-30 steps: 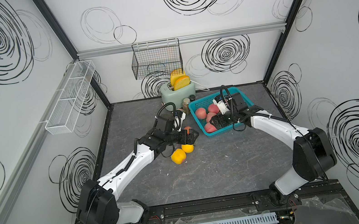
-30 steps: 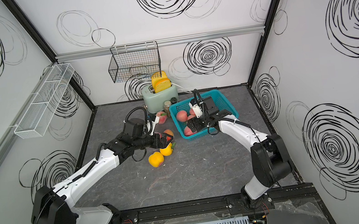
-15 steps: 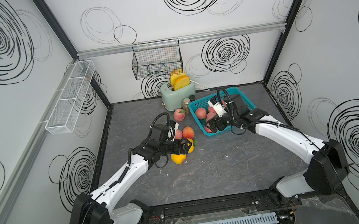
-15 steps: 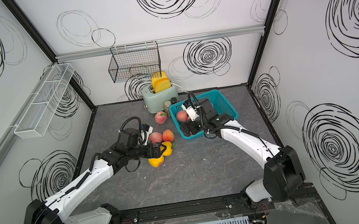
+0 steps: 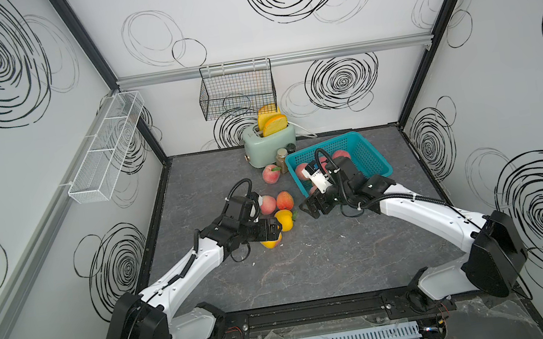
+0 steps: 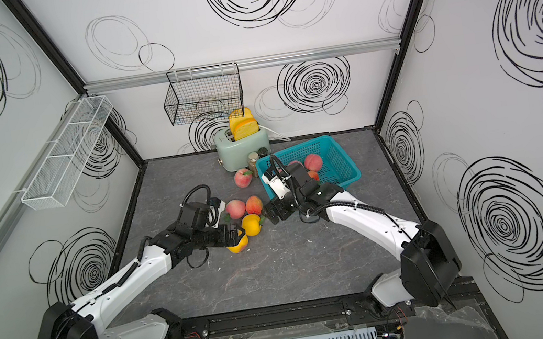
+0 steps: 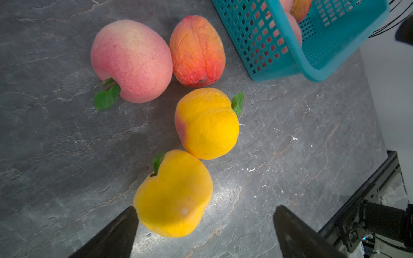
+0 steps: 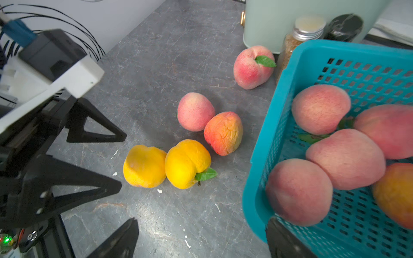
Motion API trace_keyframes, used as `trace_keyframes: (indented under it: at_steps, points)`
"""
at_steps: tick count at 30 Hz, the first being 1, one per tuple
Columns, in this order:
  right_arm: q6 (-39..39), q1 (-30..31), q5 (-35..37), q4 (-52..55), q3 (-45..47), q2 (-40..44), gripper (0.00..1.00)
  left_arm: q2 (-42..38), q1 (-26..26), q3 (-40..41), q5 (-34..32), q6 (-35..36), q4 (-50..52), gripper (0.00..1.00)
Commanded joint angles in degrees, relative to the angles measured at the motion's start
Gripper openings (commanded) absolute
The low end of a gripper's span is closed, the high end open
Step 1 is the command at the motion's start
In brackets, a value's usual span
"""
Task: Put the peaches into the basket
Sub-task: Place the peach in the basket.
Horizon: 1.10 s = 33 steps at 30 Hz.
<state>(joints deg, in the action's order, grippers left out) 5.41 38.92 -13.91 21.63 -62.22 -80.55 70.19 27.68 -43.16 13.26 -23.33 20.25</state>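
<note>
While the left gripper [image 7: 205,208], spread wide, hangs over the nearest yellow peach [image 7: 173,196] on the desk [image 7: 67,156] left of the basket [image 7: 279,55], an off-centre squeeze may roll it into its seemingly touching neighbour [image 7: 206,124]; right gripper [image 8: 202,221] likewise spread, empty.

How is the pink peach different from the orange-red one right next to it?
The pink peach is smooth; the orange-red peach is wrinkled. The pink peach shows a green leaf; the orange-red peach shows none. Both lie on the table, outside the basket.
</note>
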Motion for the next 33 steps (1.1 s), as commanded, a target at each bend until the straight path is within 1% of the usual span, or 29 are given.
trace_keyframes:
  at_steps: [1, 5, 10, 13, 27, 30, 33]
  points:
    - [1.01, 0.57, -3.41, -2.67, 1.80, 1.56, 0.94, 1.91, -0.41, 0.60, -2.96, 0.83, -0.26, 0.98]
    - [0.75, 0.72, -5.23, -2.93, 2.72, 1.36, 0.96, 3.74, -0.10, 0.96, -2.96, 0.79, -1.51, 0.98]
    - [-0.03, 0.77, -7.20, -6.01, 5.45, 2.23, 0.97, 6.06, 0.38, 1.22, -3.36, 0.75, -2.73, 0.98]
    - [-0.55, 0.72, -8.48, -6.51, 5.88, 1.31, 0.98, 7.20, 0.45, 1.78, -3.32, 0.66, -3.70, 0.98]
    - [-1.06, 0.72, -8.24, -7.50, 6.84, -0.08, 1.00, 11.93, 0.99, 2.46, -2.79, 0.39, -8.05, 0.98]
    - [-1.02, 0.65, -8.17, -7.36, 6.85, -0.22, 1.00, 12.49, 0.97, 2.51, -2.88, 0.39, -8.29, 1.00]
    - [-1.02, 0.71, -8.09, -7.45, 6.93, 0.00, 1.00, 12.93, 0.97, 2.55, -3.10, 0.31, -8.43, 0.97]
